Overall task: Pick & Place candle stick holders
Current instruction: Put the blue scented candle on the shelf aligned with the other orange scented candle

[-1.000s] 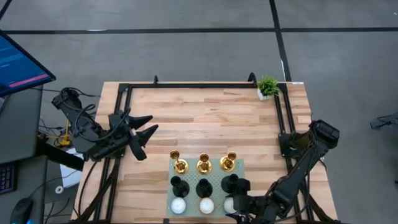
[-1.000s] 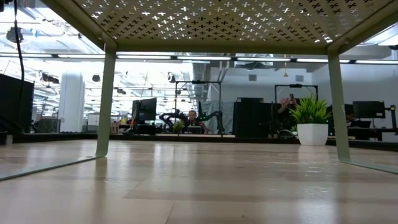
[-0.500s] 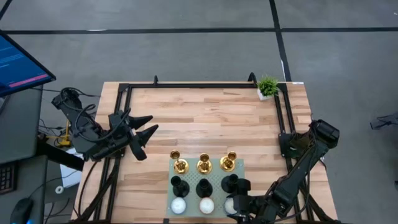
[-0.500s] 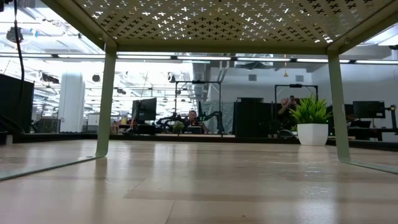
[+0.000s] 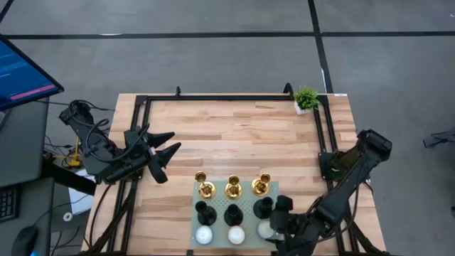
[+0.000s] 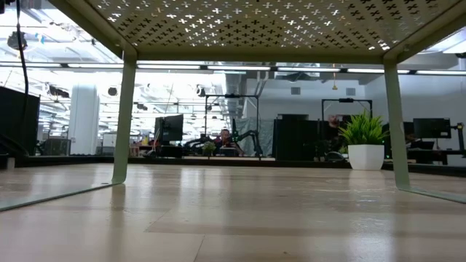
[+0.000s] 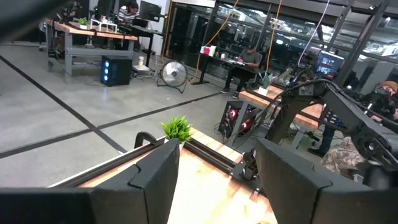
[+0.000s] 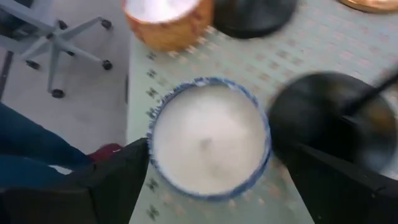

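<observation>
Holders (image 5: 233, 188) crowd green rack (image 5: 274, 188); tabletop (image 5: 234, 135) beyond free; plant (image 5: 306, 98) at corner.

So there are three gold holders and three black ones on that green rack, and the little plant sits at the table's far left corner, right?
Nearly. The high view shows the gold holders and black holders on the green rack, but the plant sits at the far right corner, not the left.

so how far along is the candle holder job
Looks done: three gold holders and three black holders stand in rows on the green tray. In hand: nothing; the right pincer is open beside the tray's right white candle. The left pincer waits open, off to the left. Left: unclear.
</observation>
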Tool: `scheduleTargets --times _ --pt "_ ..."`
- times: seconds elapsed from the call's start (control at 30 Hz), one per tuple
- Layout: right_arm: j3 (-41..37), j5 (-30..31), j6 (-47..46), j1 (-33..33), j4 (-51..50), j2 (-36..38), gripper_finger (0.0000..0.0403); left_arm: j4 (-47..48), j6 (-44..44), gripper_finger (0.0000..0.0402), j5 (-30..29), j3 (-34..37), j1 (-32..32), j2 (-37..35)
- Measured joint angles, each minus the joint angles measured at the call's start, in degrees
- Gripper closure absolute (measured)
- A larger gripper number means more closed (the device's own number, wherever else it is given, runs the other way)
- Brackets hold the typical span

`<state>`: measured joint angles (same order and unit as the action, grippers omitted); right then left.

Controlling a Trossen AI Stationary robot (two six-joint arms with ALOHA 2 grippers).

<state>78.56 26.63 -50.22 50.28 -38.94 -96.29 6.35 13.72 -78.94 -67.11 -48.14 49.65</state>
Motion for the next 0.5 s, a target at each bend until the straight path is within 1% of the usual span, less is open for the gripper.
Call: scheduleTargets --times 0.1,0.23,0.4,0.47,0.5 --pt "0.0 0.0 -0.89 0.05 -2.6 1.51 0.0041 0.0 0.0 0.019 0.0 0.0 0.0 0.02" --pt "0.0 -0.21 -0.92 0.79 -2.01 3.52 0.0041 0.0 -1.33 0.019 0.0 0.0 0.0 0.02" --pt "0.0 -4.06 -3.94 2.23 -1.42 5.16 0.0041 0.0 -1.49 0.019 0.0 0.0 0.0 0.0" --pt "-0.02 -3.05 -5.67 3.28 -3.3 5.95 0.0042 0.0 -1.49 0.019 0.0 0.0 0.0 0.0" --pt "-0.02 -1.02 -6.3 3.96 -4.49 6.5 0.0043 0.0 -1.49 0.019 0.0 0.0 0.0 0.0"
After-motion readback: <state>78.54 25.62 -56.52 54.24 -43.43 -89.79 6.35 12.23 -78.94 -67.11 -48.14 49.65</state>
